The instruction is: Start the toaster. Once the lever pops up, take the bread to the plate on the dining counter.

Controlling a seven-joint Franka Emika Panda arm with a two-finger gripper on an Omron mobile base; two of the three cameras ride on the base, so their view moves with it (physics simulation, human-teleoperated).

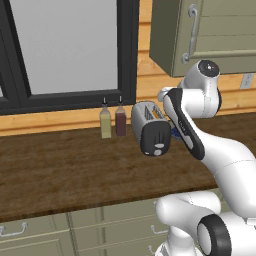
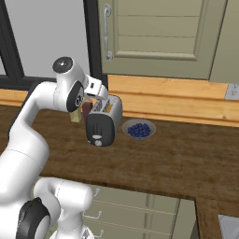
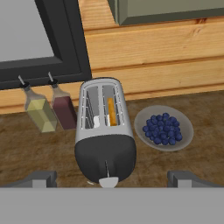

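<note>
The silver toaster (image 3: 105,131) stands on the dark wood worktop, its black end panel facing me. The bread (image 3: 112,111) stands on edge in its right slot, only its tan top edge showing. The lever (image 3: 108,181), a pale tab, shows at the low end of the panel's vertical slot. My gripper (image 3: 112,179) hovers above the toaster's (image 2: 103,122) front end, open wide, with one fingertip (image 3: 41,178) far out on each side and nothing between them. The blueberry bowl is partly covered by my forearm in the left base view. The plate and the dining counter are out of view.
A bowl of blueberries (image 3: 164,127) (image 2: 138,129) sits just right of the toaster. Two condiment bottles, yellow-green (image 1: 105,122) and dark red (image 1: 120,120), stand to its left by the window. A wall cabinet (image 2: 154,32) hangs overhead. Bare worktop (image 1: 60,170) spreads in front.
</note>
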